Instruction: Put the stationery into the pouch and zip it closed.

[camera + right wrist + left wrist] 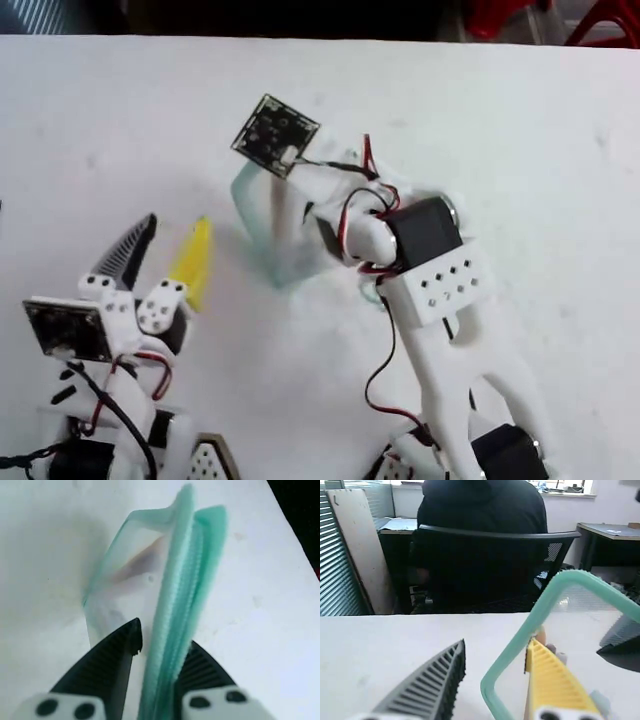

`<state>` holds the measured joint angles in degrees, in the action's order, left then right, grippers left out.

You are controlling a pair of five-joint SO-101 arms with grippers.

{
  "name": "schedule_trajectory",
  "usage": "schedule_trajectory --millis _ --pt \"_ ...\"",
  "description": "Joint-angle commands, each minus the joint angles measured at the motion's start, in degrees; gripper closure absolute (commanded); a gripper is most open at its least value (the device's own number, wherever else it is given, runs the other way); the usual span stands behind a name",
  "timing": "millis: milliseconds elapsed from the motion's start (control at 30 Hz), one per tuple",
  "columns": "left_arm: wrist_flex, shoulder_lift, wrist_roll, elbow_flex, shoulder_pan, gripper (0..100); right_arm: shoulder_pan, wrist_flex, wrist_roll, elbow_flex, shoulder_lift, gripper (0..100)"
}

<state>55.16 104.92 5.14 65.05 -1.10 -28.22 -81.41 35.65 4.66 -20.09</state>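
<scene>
A see-through pouch with mint-green trim stands on edge at the middle of the white table. My right gripper is shut on its green zip edge, one black finger on each side. Through the clear wall a brownish shape shows inside; I cannot tell what it is. My left gripper is open on the table to the left of the pouch, apart from it, with a grey finger and a yellow finger. From there the pouch's green rim rises just beyond the fingertips.
The right arm's body and red and black cables lie right of the pouch. The table stretches bare to its far edge. A black mesh chair stands behind that edge.
</scene>
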Motion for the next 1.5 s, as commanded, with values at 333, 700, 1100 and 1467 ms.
schedule_trajectory --millis 333,700,1100,1467 --pt "-0.26 -0.22 14.95 5.19 20.35 79 4.18 -0.92 -18.37 1.41 2.77 97.9" --pt "-8.18 -0.22 20.4 15.82 21.58 79 16.31 0.22 -13.54 1.32 20.26 97.9" --pt "-10.02 -0.31 1.76 20.66 0.57 79 15.52 10.68 -5.36 1.32 40.84 97.9" --pt "-8.53 -0.4 0.18 20.66 -4.0 79 7.78 14.46 -13.89 3.78 42.07 97.9"
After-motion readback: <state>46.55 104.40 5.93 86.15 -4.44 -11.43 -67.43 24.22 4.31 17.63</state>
